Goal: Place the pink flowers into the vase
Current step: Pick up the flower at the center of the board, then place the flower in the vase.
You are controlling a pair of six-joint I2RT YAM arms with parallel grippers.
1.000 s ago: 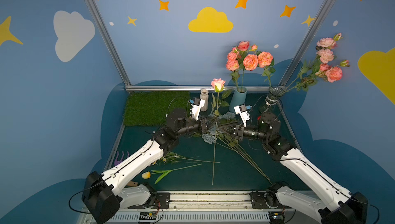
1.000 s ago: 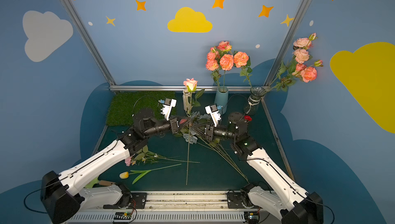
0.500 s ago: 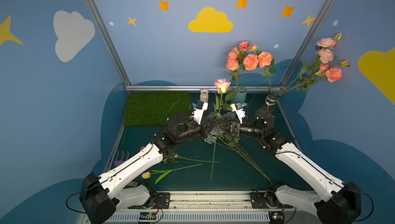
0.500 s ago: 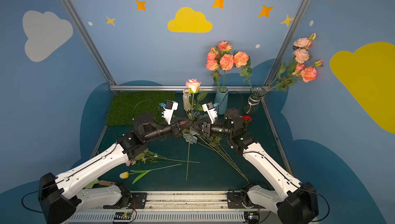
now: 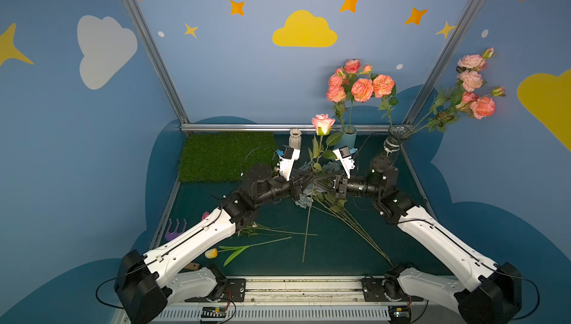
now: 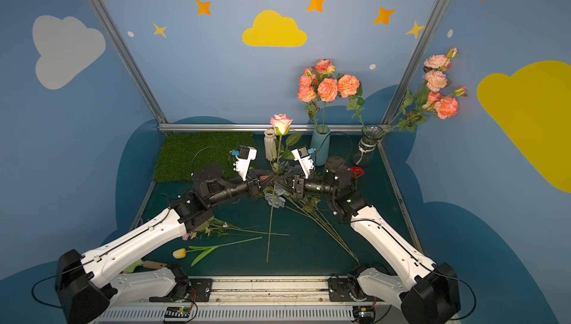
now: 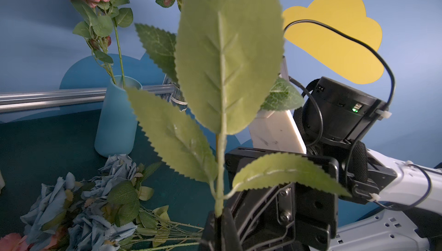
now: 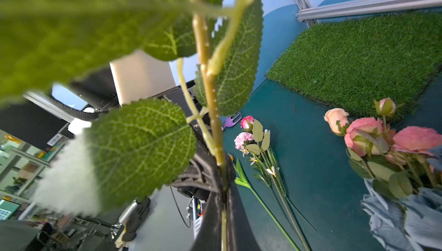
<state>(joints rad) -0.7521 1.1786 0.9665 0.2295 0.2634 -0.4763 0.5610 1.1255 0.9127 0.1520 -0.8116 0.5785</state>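
L arm (image 5: 197, 239) & R arm (image 5: 432, 233) reach in from opp. sides and meet mid-table. Behind them, 1 pink bunch (image 5: 361, 86) already sits in the blue vase (image 5: 349, 137), and 1 more (image 5: 472, 90) in the glass vase (image 5: 394, 143). Btwn the arms, 1 pink rose (image 5: 323, 123) stands nearly upright, bloom up. Can't tell if its stem tip touches the table.

Change over the last sec: R gripper (image 8: 223, 190) was part-open beside the stem. Now its jaws are pinched right down on it, w/ the stem running straight btwn them in the R wrist view. L gripper (image 7: 218, 221) is clamped on the same stem, just beside R's hold. So both hold the rose. Looks like a handover L to R, prob. so R can carry it to a vase on its side, w/ L's release due next.

More pink blooms (image 8: 366, 135) lie on the table by the grey-blue roses (image 5: 304, 200).
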